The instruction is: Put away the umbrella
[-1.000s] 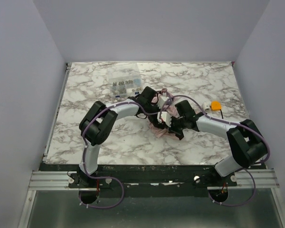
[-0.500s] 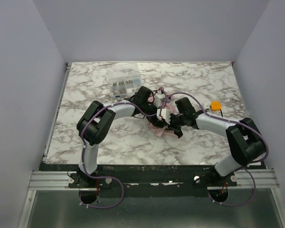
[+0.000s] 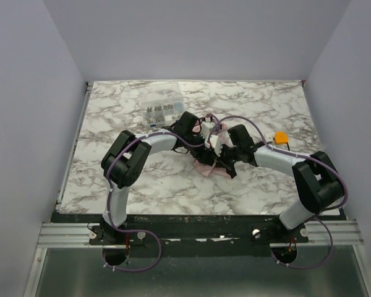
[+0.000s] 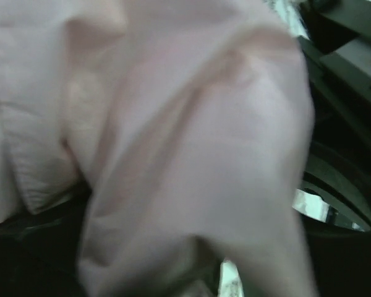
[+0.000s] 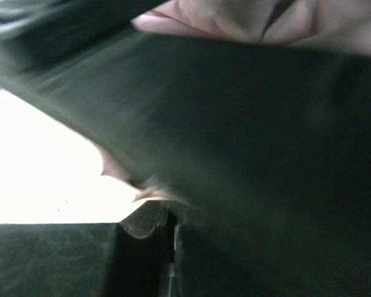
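The umbrella [image 3: 205,167] is a crumpled pale pink bundle at the middle of the marble table [image 3: 111,179], with both arms meeting over it. My left gripper [image 3: 204,131] sits at its left side. Pink fabric [image 4: 173,124] fills the left wrist view and partly hides those fingers. My right gripper [image 3: 221,154] presses into the bundle from the right. In the right wrist view its dark fingers [image 5: 142,260] stand together, shut, with a thin pink sliver in the seam. More pink fabric [image 5: 235,18] shows at that view's top edge.
A clear plastic compartment box [image 3: 161,108] of small parts lies at the back left of the table. A small orange object [image 3: 281,137] with a cable rests to the right, behind the right forearm. Grey walls close off the sides and back.
The right gripper has shifted slightly toward the back, and the pink bundle has drawn in with it. The left wrist has barely moved.
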